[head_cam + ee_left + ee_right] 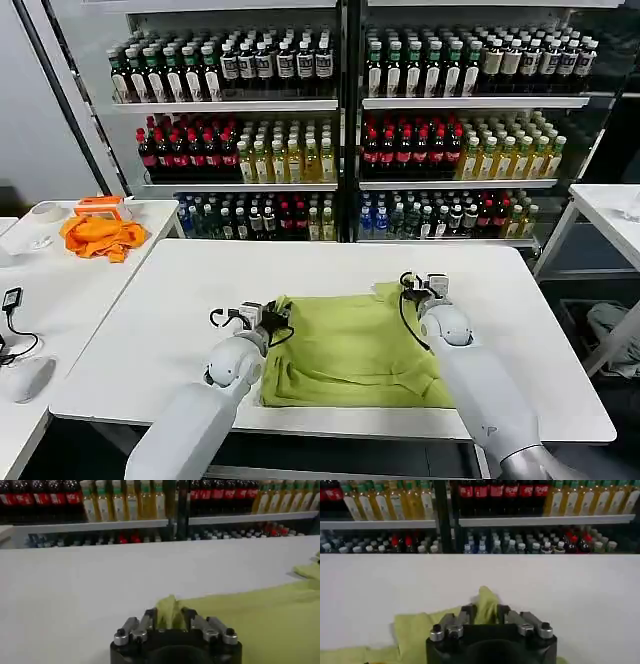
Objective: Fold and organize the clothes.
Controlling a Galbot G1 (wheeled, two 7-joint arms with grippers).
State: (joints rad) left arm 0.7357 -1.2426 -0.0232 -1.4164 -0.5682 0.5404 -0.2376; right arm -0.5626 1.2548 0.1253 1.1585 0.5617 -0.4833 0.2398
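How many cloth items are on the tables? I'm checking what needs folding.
2: the yellow-green T-shirt on the centre table, pinched at its far corners by the left gripper and right gripper; the orange cloth on the left table.

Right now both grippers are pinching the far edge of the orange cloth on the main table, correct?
Not the orange cloth. The left gripper and right gripper are pinching the yellow-green T-shirt on the main table, as the head view shows. The orange cloth lies untouched on the side table.
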